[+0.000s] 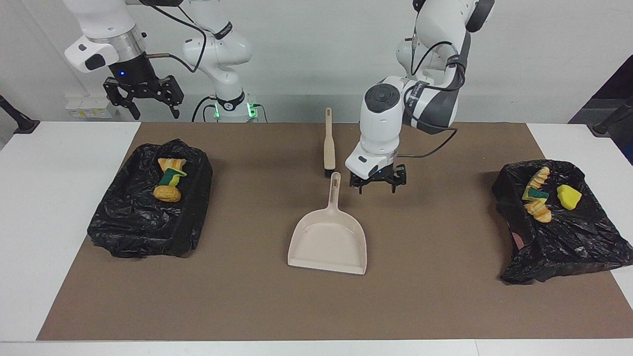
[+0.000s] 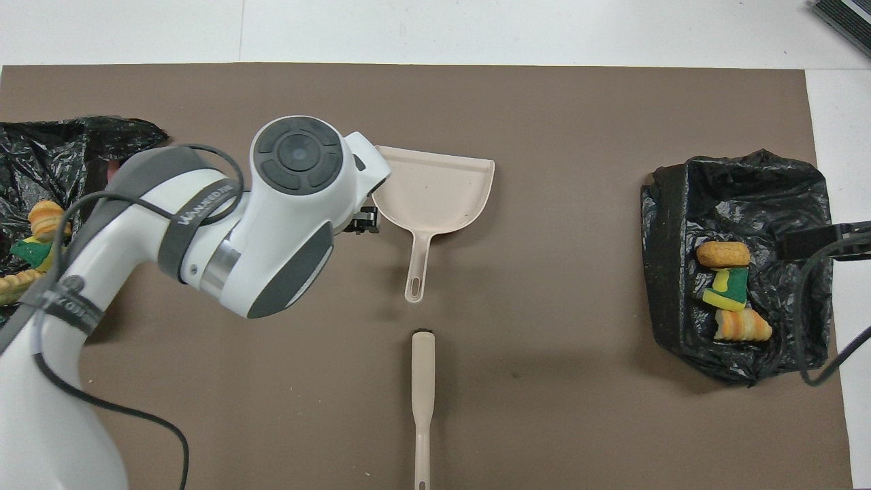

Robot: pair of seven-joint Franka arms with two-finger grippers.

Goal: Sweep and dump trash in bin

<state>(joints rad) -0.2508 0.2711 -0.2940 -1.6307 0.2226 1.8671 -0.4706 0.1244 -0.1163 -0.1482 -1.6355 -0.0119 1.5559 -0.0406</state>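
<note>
Brown mat (image 1: pixel 247 306) covering white table (image 1: pixel 44 207), pale wall (image 1: pixel 306 54)

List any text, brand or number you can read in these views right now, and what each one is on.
"WANJEED FOR": white lettering on the dark band around the left arm, overhead view; only partly legible.
Second dark band, lower on the same arm: white lettering, too distorted to read.
Dustpan, brush, black bin bags: no visible text.
</note>
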